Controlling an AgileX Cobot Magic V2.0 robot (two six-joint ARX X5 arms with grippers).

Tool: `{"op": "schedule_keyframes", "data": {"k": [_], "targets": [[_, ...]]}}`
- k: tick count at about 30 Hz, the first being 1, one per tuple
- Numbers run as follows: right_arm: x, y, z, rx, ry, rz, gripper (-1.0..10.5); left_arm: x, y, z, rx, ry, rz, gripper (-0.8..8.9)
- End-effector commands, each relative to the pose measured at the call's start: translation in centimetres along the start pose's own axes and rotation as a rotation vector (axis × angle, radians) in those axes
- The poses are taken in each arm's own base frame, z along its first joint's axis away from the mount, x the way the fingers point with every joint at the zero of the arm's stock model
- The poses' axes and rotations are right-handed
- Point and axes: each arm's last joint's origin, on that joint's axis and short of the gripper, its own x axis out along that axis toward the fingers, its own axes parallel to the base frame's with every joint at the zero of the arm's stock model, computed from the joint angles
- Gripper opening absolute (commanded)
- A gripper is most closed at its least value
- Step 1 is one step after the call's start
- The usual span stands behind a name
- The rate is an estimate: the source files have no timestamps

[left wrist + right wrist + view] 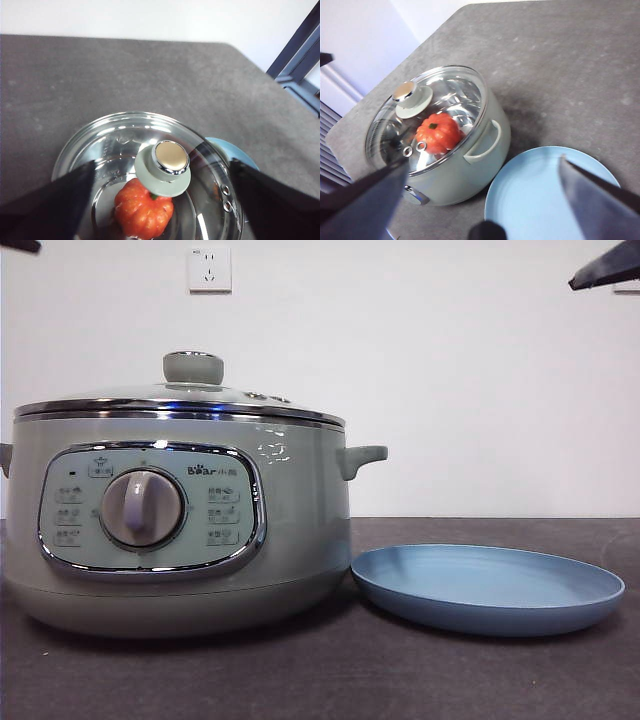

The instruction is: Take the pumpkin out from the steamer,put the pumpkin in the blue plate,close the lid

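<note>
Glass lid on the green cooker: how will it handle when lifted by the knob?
The round glass lid with chrome rim is probably rigid and fragile. It is wide with one small pale green knob at its centre, so it may swing or tilt if gripped off-centre. The knob's shiny chrome cap could be slippery. The left end effector hangs open above it.

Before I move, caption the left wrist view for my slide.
Left end effector open above the glass lid knob, pumpkin visible inside the closed steamer.

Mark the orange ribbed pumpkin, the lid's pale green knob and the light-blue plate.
Orange ribbed pumpkin [438, 133], right wrist view: its top, seen through the glass.
Pale green knob [193, 368], front view: its side.
Light-blue plate [560, 612], front view: outer rim.
</note>
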Motion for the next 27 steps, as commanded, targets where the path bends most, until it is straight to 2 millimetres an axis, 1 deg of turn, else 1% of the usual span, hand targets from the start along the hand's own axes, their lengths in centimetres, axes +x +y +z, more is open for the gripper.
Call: {"op": "schedule_keyframes", "data": {"k": [1, 6, 10, 13, 17, 23, 27], "targets": [[0.0, 0.2, 0.1, -0.012, -0.004, 0.008, 6.0, 1.2, -0.7, 0.7, 0.049, 0.033, -0.014, 4.70], [0.0, 0.1, 0.1, -0.011, -0.004, 0.007, 6.0, 4.1, -2.3, 1.9, 0.133, 0.126, 0.009, 4.69], [0.0, 0.1, 0.1, -0.010, -0.002, 0.007, 6.0, 6.7, -3.3, 2.4, 0.209, 0.201, 0.052, 4.69], [0.0, 0.1, 0.1, -0.009, 0.000, 0.006, 6.0, 8.7, -3.6, 2.2, 0.243, 0.255, 0.057, 4.69], [0.0, 0.1, 0.0, -0.006, 0.003, 0.006, 6.0, 11.1, -3.5, 1.4, 0.263, 0.326, 0.093, 4.69], [0.0, 0.1, 0.0, -0.006, 0.002, 0.005, 6.0, 13.2, -2.7, -0.1, 0.264, 0.433, 0.121, 4.68], [0.0, 0.1, 0.0, -0.006, 0.003, 0.004, 6.0, 13.7, -2.6, -0.4, 0.260, 0.455, 0.124, 4.66]]}}
